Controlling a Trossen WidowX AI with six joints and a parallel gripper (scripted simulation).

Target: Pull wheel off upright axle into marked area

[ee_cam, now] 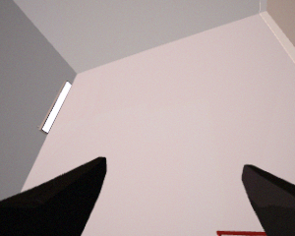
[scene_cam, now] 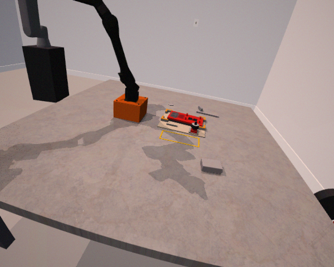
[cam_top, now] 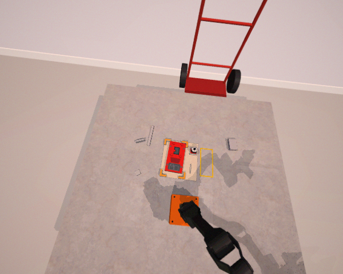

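Facing a bare wall, the released end effector (ee_cam: 172, 172) shows only in the wrist view; the wheel (cam_top: 193, 150) sits well apart on its axle.

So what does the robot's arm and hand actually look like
The arm is matte black all over, built of chunky angular links, rising from an orange box-shaped base with dark bolts on top. The hand has two dark tapering fingers ending in points. No cables or markings are visible.
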